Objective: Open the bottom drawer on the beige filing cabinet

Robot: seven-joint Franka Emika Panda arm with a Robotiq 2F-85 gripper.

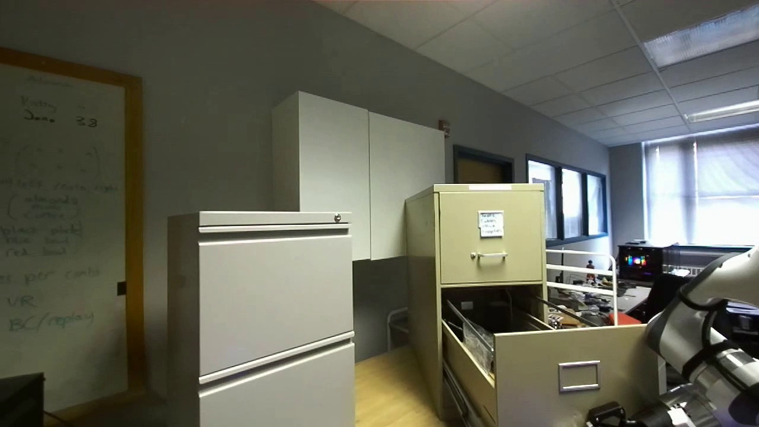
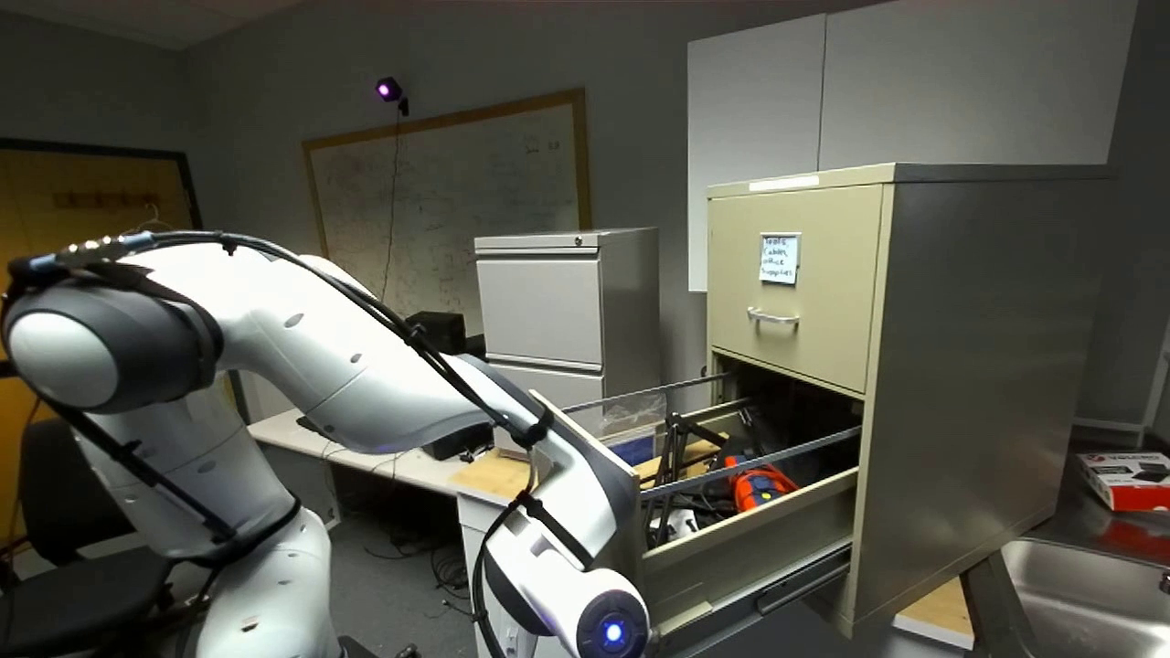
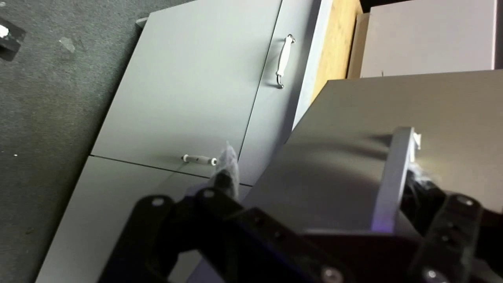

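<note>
The bottom drawer (image 1: 536,373) stands pulled far out of the beige filing cabinet (image 2: 978,366), with a slide rail (image 2: 804,582) bared along the side and a metal label holder (image 1: 579,363) on its plain front. In an exterior view its contents show: an orange object (image 2: 763,486), dark rods (image 2: 674,448) and a clear plastic bag (image 2: 631,413), the rest too jumbled to name. The drawer's silver pull handle (image 3: 393,177) appears in the wrist view, where the gripper (image 3: 322,165) has its two fingers spread wide. The handle lies between them, much nearer to one finger than to the other; whether either touches it, I cannot tell. The white robot arm (image 2: 393,366) passes in front of the drawer and hides part of its front in an exterior view.

Above, the top drawer (image 1: 491,245) sits closed, a handwritten paper label (image 1: 491,223) over its own bar handle (image 1: 492,255). A light-grey cabinet (image 1: 276,284) stands apart from the beige one; white wall cupboards (image 1: 406,184) hang behind, a wood-framed whiteboard (image 2: 448,174) farther along. On the opposite side are a steel sink (image 2: 1097,603) and a red-and-white box (image 2: 1133,480). Grey cupboard doors (image 3: 196,86) with white handles (image 3: 284,57) and grey carpet (image 3: 59,98) show beyond the drawer in the wrist view.
</note>
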